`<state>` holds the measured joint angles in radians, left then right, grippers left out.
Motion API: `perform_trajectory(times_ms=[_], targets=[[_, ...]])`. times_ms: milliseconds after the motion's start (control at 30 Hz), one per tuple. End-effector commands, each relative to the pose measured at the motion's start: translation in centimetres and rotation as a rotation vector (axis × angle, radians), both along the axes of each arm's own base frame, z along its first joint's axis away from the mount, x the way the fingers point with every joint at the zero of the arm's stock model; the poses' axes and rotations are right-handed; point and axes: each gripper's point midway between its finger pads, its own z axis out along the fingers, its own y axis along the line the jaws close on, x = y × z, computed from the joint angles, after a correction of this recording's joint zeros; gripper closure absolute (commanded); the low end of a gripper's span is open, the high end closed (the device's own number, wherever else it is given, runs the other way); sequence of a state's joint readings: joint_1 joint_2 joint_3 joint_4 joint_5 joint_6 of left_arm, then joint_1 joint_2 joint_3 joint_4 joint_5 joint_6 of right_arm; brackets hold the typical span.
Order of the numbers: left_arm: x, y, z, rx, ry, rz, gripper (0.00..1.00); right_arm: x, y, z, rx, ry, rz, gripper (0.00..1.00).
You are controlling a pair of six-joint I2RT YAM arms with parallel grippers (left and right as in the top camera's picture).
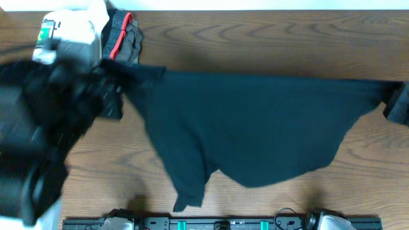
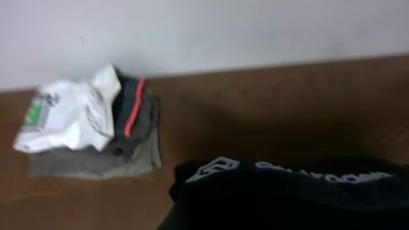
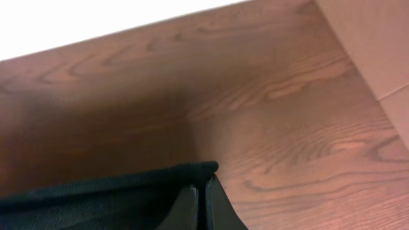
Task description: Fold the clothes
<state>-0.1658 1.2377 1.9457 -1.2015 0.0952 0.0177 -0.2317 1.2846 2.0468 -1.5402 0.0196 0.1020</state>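
Observation:
The clothes (image 1: 255,128), one black garment, hang stretched across the wooden table (image 1: 268,45) between my two grippers, with a loose part drooping toward the front edge. My left gripper (image 1: 114,96), blurred, holds the garment's left end. In the left wrist view the black fabric (image 2: 287,198) with white lettering covers the bottom of the picture and hides the fingers. My right gripper (image 1: 393,102) is at the far right edge. In the right wrist view that gripper (image 3: 204,191) has its fingers pressed together on the hem of the black cloth (image 3: 96,201).
A white garment with a green patch (image 1: 70,35) (image 2: 67,115) lies on folded grey garments with red trim (image 1: 123,38) (image 2: 131,124) at the back left corner. A black rail (image 1: 223,223) runs along the front edge. A beige panel (image 3: 377,38) stands beyond the table's right end.

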Motion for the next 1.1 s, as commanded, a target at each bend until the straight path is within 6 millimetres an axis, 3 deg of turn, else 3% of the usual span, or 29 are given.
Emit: perform_trajectory(times_ms=[0, 333, 733, 1067], targets=[[3.1, 1.4, -1.9, 0.045, 0.061, 0.098, 0.94, 0.9, -2.6, -1.1, -0.064, 0.066, -0.097, 0.99], [12.1, -0.1, -10.2, 0.091, 0.256, 0.089, 0.94, 8.8, -4.2, -7.6, -0.015, 0.239, -0.065, 0.99], [22.4, -1.8, -19.6, 0.095, 0.297, 0.084, 0.94, 18.9, -5.6, -16.3, 0.033, 0.301, -0.004, 0.99], [29.3, -2.9, -24.7, 0.076, 0.202, 0.086, 0.94, 27.1, -5.5, -23.5, 0.097, 0.232, 0.065, 0.99]])
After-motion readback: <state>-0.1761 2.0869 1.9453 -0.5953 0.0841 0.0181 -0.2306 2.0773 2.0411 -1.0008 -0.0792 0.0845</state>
